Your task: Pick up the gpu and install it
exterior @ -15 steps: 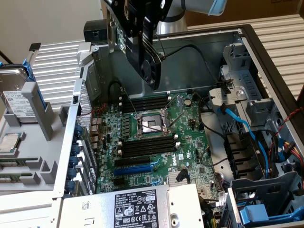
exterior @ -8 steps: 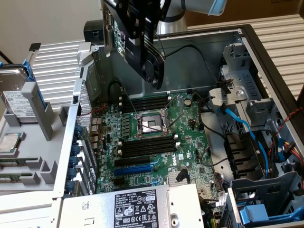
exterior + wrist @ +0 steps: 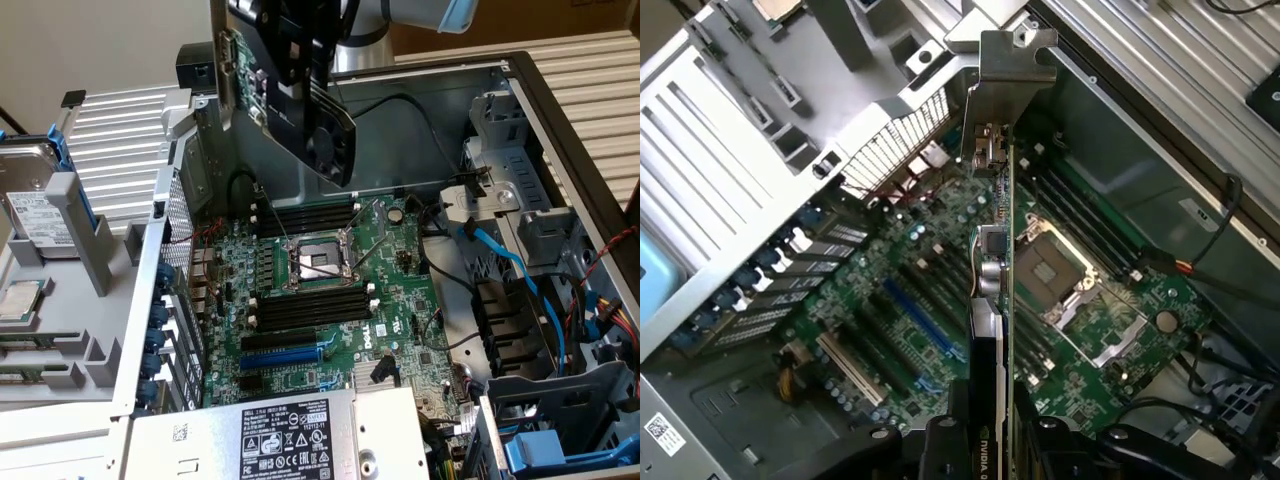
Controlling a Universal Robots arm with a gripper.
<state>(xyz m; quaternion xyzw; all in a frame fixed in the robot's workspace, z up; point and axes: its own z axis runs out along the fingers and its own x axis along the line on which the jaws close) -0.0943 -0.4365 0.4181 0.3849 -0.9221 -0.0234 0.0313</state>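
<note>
Status: gripper (image 3: 292, 35) clamped on the gpu (image 3: 322, 130), card aloft and tilted over the motherboard (image 3: 400, 290) in the open case (image 3: 565, 120), touching nothing | Risk 1: silver bracket (image 3: 1006, 70) snags the rear grille (image 3: 895, 150) if the descent drifts | Risk 2: tilt makes the edge contacts miss the blue slot (image 3: 912, 315) and scrape the board | Risk 3: thin card pivots in the grip.

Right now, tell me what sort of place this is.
Likely a computer assembly bench: an open PC case, its motherboard exposed, a hard drive beside it, and the gripper holding the gpu above.
</note>
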